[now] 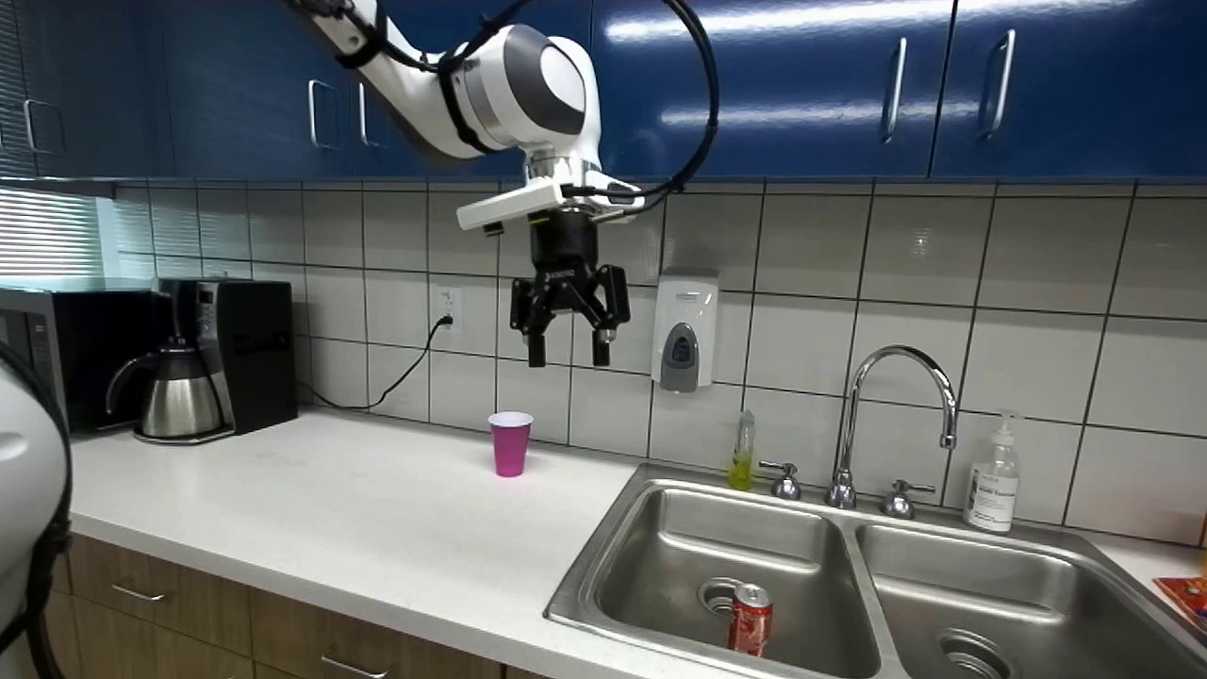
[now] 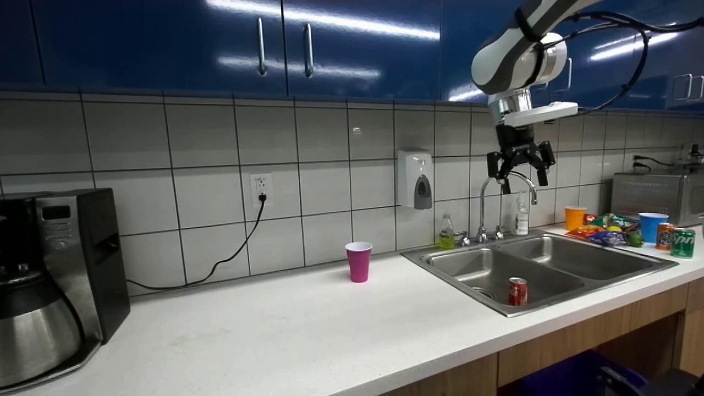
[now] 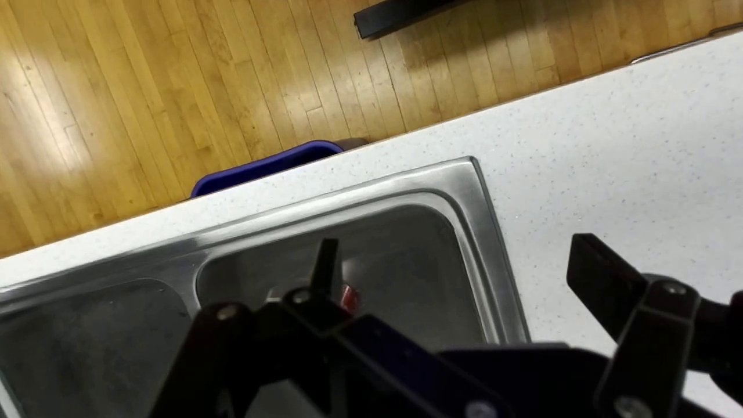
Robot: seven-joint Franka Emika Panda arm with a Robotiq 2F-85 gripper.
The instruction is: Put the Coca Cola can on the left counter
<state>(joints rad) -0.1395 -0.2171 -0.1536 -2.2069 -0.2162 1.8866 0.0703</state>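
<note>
The red Coca Cola can (image 1: 751, 621) stands upright inside the near-side basin of the steel sink. It also stands there in an exterior view (image 2: 517, 291). In the wrist view, only a red sliver of the can (image 3: 349, 299) shows behind a finger. The left counter (image 1: 330, 500) is the long white top beside the sink; it also shows in an exterior view (image 2: 264, 335) and in the wrist view (image 3: 609, 162). My gripper (image 1: 569, 356) points down, high above the counter and sink, apart from the can. Its fingers (image 3: 457, 249) are spread with nothing between them; it is open (image 2: 524, 186).
A pink cup (image 1: 510, 445) stands on the counter near the wall. The double sink's rim (image 3: 493, 255) borders the counter. A faucet (image 1: 849, 424), soap bottle (image 1: 742, 453) and dispenser (image 1: 686, 330) are behind. A coffee maker (image 1: 250, 349) stands at the counter's far end. Blue cabinets (image 2: 165, 44) hang above.
</note>
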